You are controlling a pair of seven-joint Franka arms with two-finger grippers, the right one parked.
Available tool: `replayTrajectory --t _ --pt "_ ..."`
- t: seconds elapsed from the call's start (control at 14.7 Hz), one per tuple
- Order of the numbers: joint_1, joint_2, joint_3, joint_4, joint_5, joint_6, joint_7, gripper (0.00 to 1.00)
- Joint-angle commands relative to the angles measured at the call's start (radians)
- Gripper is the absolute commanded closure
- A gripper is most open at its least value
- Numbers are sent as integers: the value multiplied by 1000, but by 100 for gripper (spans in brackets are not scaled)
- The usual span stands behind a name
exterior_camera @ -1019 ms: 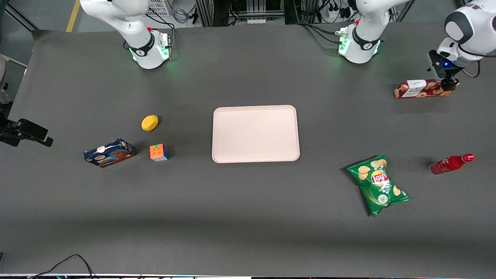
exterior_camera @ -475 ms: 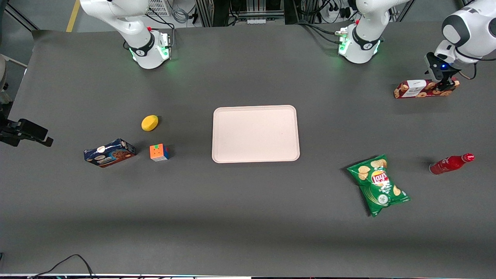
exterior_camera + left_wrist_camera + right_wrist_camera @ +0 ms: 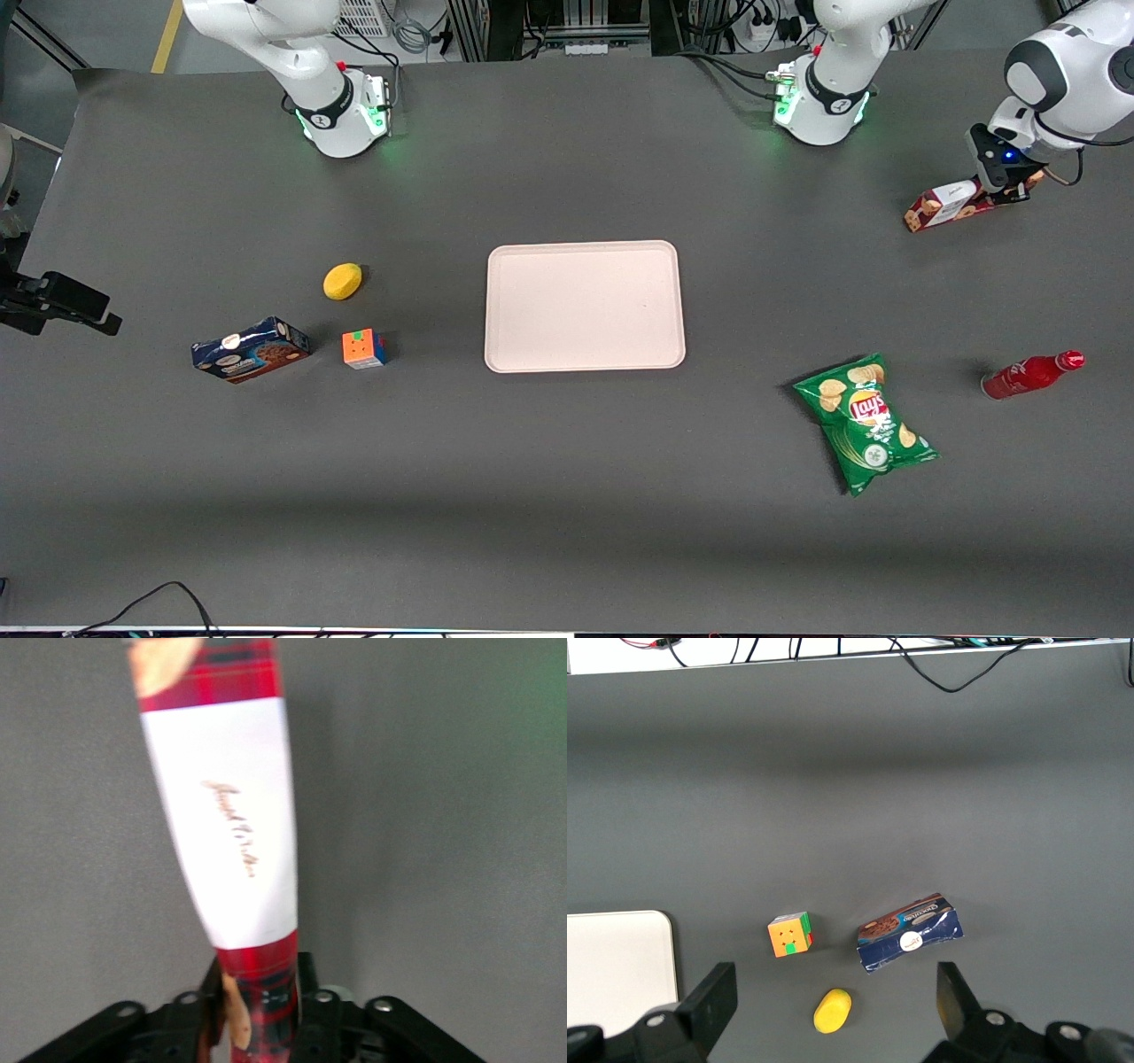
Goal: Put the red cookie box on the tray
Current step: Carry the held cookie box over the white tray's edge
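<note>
One red cookie box tilts, clamped in the gripper, one tray apart.

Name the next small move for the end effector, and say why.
Probably keep lifting. The end effector is shut on one end of the long dark-red cardboard cookie box, which hangs tilted over the table toward the working arm's end, apart from the pale beige rectangular tray.

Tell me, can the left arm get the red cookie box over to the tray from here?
Probably yes. The pincer is shut on one end of the red cookie box, which is tilted. The table between it and the tray holds nothing; the chip bag lies nearer the front camera.
</note>
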Motion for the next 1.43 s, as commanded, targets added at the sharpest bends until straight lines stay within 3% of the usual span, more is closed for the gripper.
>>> replayTrajectory --t 0.0,0.2,0.34,0.54,0.61,0.95,1.36 --pt "-19 -29 3 -63 -18 43 -18 100" --pt "-59 -34 -3 -41 -50 40 -68 100" --pt "-112 -41 -36 -12 -177 22 -70 100" --pt "-126 -37 -248 138 -452 -180 -107 100" --pt "-134 -37 -289 190 -494 -251 -152 100" --pt "-261 -60 -366 371 -499 -467 -591 100" --pt "-329 -89 -572 536 -505 -678 -1224 100"
